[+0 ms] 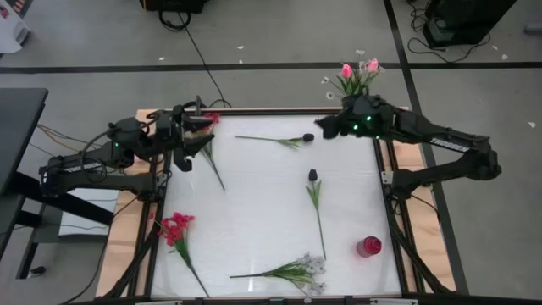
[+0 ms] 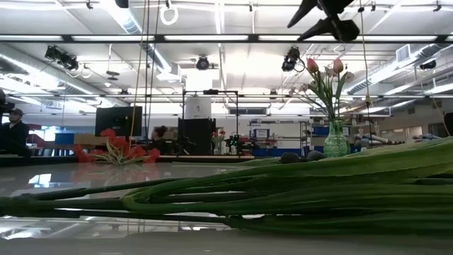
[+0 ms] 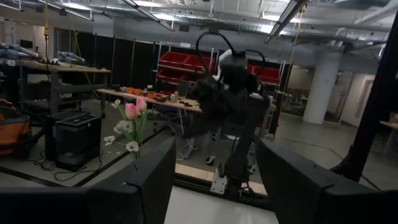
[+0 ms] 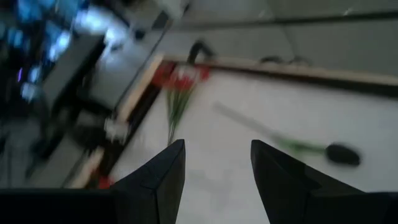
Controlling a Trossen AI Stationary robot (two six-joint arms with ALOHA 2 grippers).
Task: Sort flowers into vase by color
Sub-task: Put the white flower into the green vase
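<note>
there are five loose flowers on the white table point(image 1: 254, 203) in the high view. one red flower point(image 1: 177, 227) lies at the lower left. one white flower spray point(image 1: 298, 270) lies at the bottom middle. one dark bud flower point(image 1: 314, 196) lies in the middle, with its stem pointing down the frame. a second dark bud flower point(image 1: 279, 140) lies near the top middle, flat and sideways. one more red flower point(image 1: 208, 146) lies at the upper left, with its red head right under the left arm's tip.

there is one green glass vase point(image 2: 335, 139) at the upper right corner of the table. two pink tulips point(image 1: 359, 68) stand in it, with small white blooms beside them. there is one small red cup point(image 1: 368, 246) at the lower right.

there are two grippers. the left gripper point(image 1: 203, 125) is at the upper left of the table, above the red flower head. its two fingers are partly apart and nothing is between them. the right gripper point(image 1: 325, 129) is at the upper right, just beside the vase and near the sideways dark bud. its two fingers are partly apart and they hold nothing.

in the low view, a person point(image 2: 13, 133) stands far off at the left edge.
</note>
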